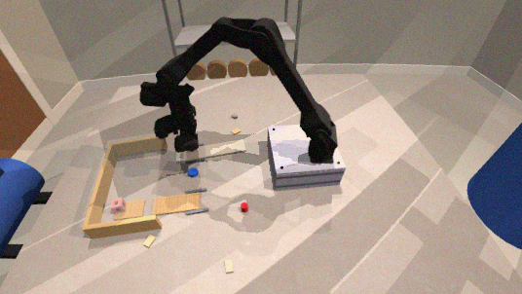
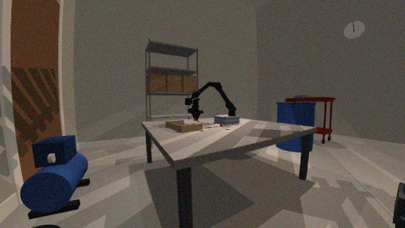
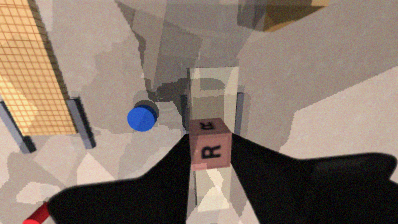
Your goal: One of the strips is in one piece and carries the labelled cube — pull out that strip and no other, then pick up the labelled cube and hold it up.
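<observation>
My gripper [image 1: 187, 150] [image 3: 206, 136] is shut on the pink cube marked R [image 3: 210, 150], low over the pale strip. The pale strip [image 1: 226, 149] [image 3: 215, 92] is in one piece where it shows and runs between two grey guide rails; its middle is partly hidden by the cube and fingers. Whether the cube touches the strip I cannot tell. A tan gridded strip is in two parts with a gap: a longer part [image 1: 176, 203] [image 3: 30, 60] and a shorter part [image 1: 131, 209]. Another pink cube [image 1: 118, 204] is at the shorter part's far end.
A wooden frame [image 1: 101, 187] [image 2: 185, 127] stands around the tan strip's left end, open toward the arm's base. A blue disc [image 1: 193, 172] [image 3: 142, 118] lies between the strips. A red piece [image 1: 244, 207] [image 3: 36, 214] lies nearer the base. Small tan blocks [image 1: 149, 240] [image 1: 229, 266] lie in front.
</observation>
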